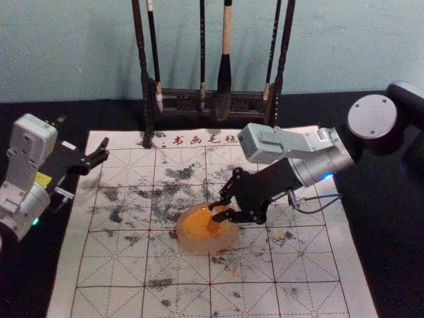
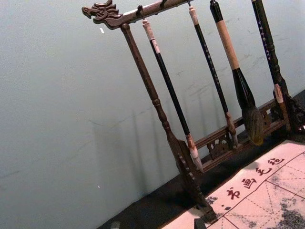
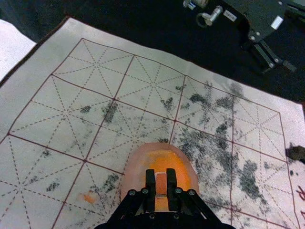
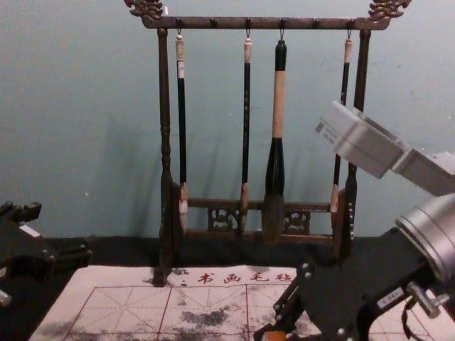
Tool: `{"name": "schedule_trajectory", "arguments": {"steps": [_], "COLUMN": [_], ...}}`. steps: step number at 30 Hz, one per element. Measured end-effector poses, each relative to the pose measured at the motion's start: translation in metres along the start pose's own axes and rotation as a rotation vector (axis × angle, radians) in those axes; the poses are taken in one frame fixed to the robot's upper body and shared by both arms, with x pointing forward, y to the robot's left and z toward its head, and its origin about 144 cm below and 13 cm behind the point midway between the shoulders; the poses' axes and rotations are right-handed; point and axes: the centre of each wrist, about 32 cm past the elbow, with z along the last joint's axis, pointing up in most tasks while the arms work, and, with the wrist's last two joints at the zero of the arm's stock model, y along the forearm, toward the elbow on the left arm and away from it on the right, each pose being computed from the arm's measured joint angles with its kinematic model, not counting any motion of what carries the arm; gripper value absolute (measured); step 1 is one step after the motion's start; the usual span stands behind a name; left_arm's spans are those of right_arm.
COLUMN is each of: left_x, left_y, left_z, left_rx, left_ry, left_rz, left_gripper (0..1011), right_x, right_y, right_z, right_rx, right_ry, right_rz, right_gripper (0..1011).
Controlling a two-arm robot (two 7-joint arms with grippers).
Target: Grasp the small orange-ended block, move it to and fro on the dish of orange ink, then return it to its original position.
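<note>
Pinches the block (image 3: 161, 183) between the tips of the right gripper (image 1: 214, 212), over the dish (image 1: 191, 246), well right of the spread left gripper (image 1: 83, 131).

The sheet (image 1: 99, 301) is of whitish pink colour, with a grid of dark red lines, dashed lines which cross inside the squares, red written characters and many black-grey smudges. The dish (image 1: 199, 246) is pale pink, and the ink (image 1: 197, 224) in it is bright orange. The block (image 3: 161, 183) shows an orange surface. Both the left gripper (image 1: 83, 131) and the right gripper (image 1: 216, 212) are black. The wall (image 4: 85, 92) is pale blue-green, the rack (image 4: 165, 106) dark brown, and the large brush (image 4: 279, 106) black with a light tan band.
</note>
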Motion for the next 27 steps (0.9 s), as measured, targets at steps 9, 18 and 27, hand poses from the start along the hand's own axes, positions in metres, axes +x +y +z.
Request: {"name": "schedule_trajectory", "arguments": {"steps": [9,18,27], "left_x": [0.000,0.000,0.000], "left_y": [0.000,0.000,0.000], "left_z": [0.000,0.000,0.000], "left_rx": [0.000,0.000,0.000], "left_ry": [0.000,0.000,0.000], "left_rz": [0.000,0.000,0.000], "left_gripper": [1001,1001,1001], "right_x": [0.001,0.006,0.014], "right_y": [0.007,0.014,0.020], "right_z": [0.004,0.005,0.007], "right_rx": [0.013,0.022,0.034], "right_ry": [-0.013,-0.017,-0.022], "right_rz": [0.020,0.028,0.027], "right_gripper": [133,133,133]}}
